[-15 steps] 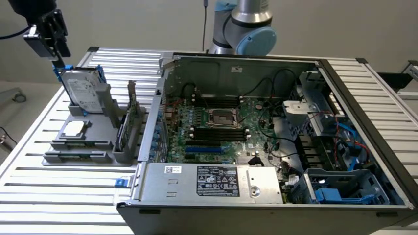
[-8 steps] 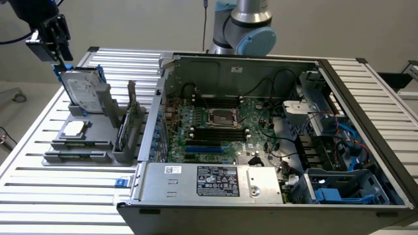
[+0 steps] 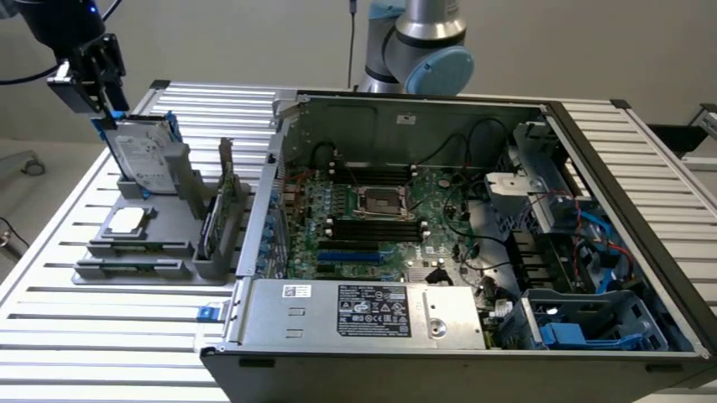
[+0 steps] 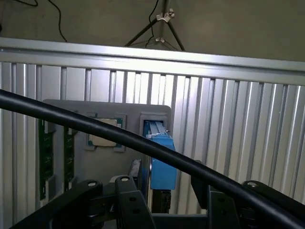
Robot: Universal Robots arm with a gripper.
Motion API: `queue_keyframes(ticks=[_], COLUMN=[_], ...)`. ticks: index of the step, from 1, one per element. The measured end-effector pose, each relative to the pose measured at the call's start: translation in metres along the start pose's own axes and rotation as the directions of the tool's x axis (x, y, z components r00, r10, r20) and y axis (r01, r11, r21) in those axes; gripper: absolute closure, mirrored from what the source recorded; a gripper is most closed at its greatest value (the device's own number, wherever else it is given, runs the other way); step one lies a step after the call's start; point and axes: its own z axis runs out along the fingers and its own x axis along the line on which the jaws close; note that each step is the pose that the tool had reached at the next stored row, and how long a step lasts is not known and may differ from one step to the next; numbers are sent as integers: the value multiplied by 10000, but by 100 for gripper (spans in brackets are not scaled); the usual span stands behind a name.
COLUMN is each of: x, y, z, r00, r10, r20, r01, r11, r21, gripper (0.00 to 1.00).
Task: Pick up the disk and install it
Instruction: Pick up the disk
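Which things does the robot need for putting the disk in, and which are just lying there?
Needed: the disk, the gripper at its top edge, the open computer case.
Lying about: the small square chip, the upright card beside the disk.

My gripper (image 3: 107, 109) (image 4: 169, 195) hangs straight above the disk (image 3: 146, 155), pointing down, with its tips at the disk's top edge. The jaws stand parted, one on each side of that edge. My arm (image 3: 426, 50) reaches down to the disk from the exterior view's top left.
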Motion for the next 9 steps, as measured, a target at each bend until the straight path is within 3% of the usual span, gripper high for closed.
queue_keyframes(ticks=[9], x=[2], y=[-1], z=[165], r00=[10000], r10=[58], r20=[-35], r01=[-58], r11=[10000], r21=[-1], gripper=[46])
